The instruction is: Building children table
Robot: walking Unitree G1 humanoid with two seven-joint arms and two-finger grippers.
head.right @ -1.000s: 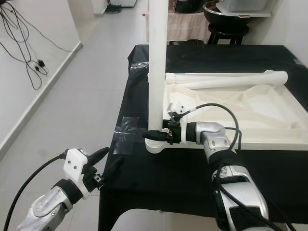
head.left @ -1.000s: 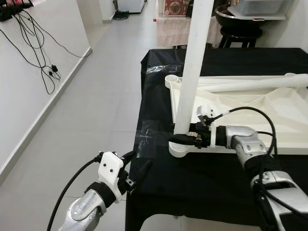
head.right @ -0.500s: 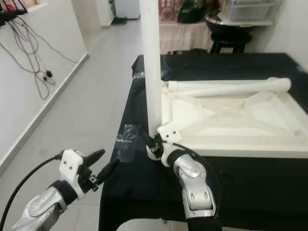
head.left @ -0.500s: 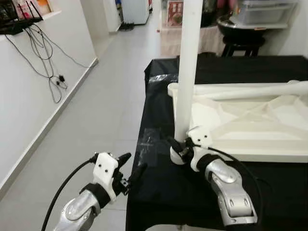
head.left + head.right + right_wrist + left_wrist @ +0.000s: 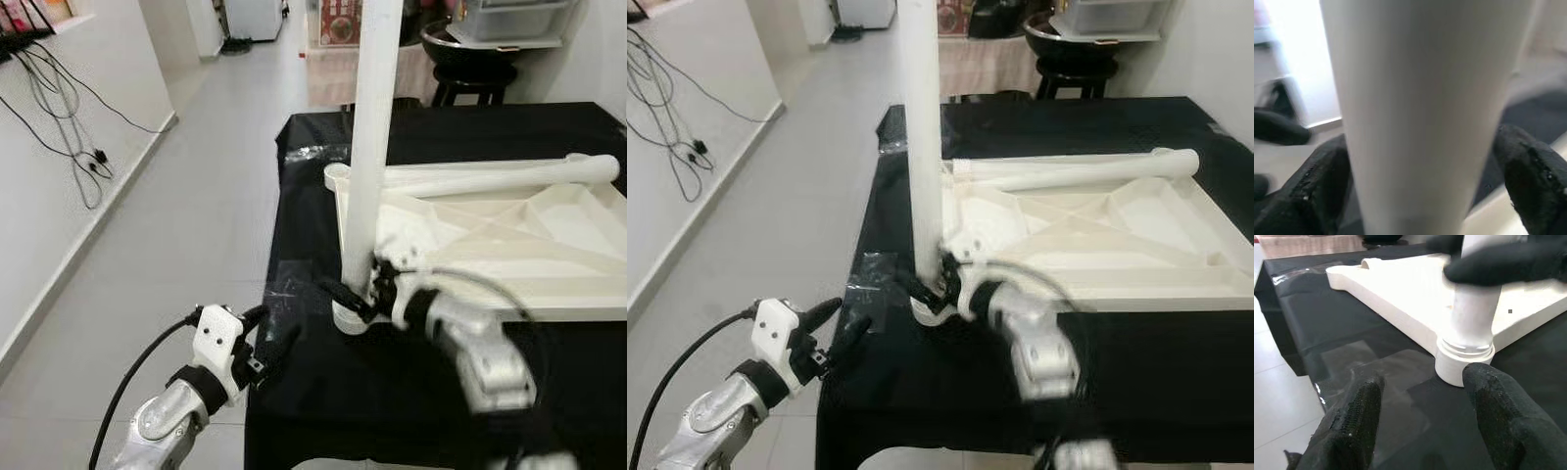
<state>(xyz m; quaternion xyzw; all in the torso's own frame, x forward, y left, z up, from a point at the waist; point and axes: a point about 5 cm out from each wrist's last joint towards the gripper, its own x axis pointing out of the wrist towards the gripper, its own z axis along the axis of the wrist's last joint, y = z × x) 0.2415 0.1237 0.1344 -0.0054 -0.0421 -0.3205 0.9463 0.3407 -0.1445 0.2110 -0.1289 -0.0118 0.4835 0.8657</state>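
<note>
A white children's tabletop [image 5: 509, 250] lies upside down on a black-clothed table [image 5: 460, 127]. One white leg [image 5: 365, 147] stands upright in the near-left corner socket [image 5: 1464, 364]. A second leg [image 5: 490, 174] lies across the tabletop's far edge. My right gripper [image 5: 359, 290] is shut on the base of the upright leg, one finger [image 5: 1317, 186] on each side of it; the arm is motion-blurred. My left gripper [image 5: 276, 325] hangs open just off the table's left edge, low and apart from the socket, its fingers [image 5: 1356, 426] spread with nothing between them.
A patch of clear tape [image 5: 292, 289] shines on the cloth beside the socket. Grey tiled floor [image 5: 196, 215] runs along the table's left side, with cables [image 5: 59, 108] on the white wall. A black stool [image 5: 470, 78] and a cloth-covered table [image 5: 333, 69] stand behind.
My right forearm has swung around the leg's base, from the right side to the near side, and is blurred now. The head camera has shifted. The left gripper stays open, hardly moved.
</note>
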